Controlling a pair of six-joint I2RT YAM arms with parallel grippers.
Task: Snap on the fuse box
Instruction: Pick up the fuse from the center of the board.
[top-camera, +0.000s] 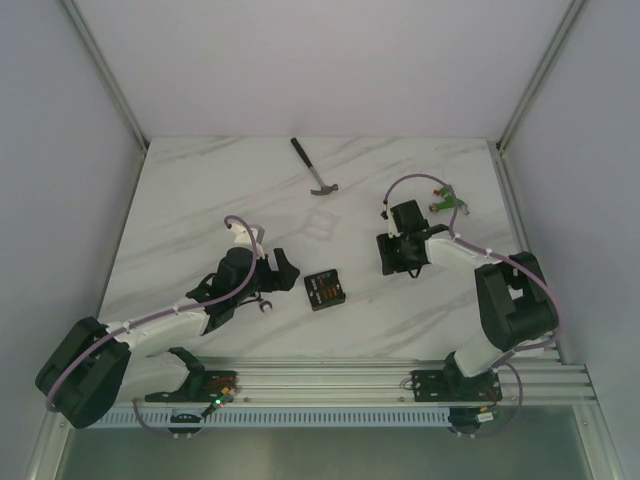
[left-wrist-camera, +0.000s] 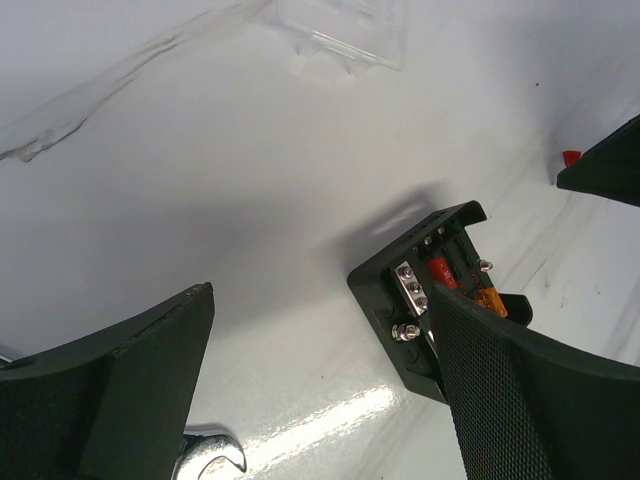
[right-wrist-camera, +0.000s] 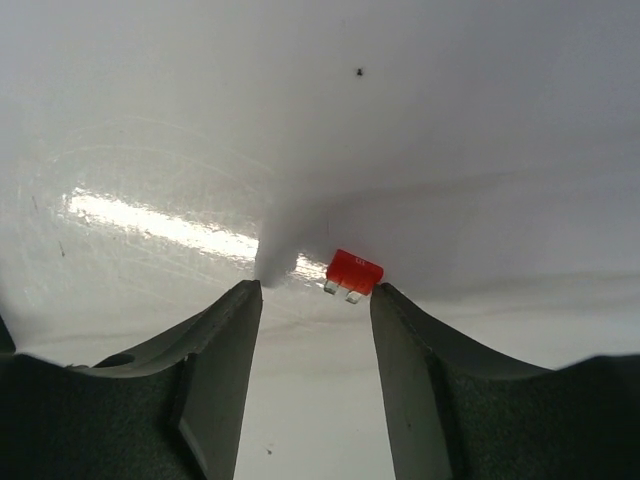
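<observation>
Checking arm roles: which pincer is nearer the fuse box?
Left. The left pincer is just left of the fuse box; the right pincer is farther off to its right.

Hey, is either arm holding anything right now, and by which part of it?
Nothing is held. The left gripper is open beside the fuse box; the right gripper is open around a red fuse lying loose between its fingers.
</observation>
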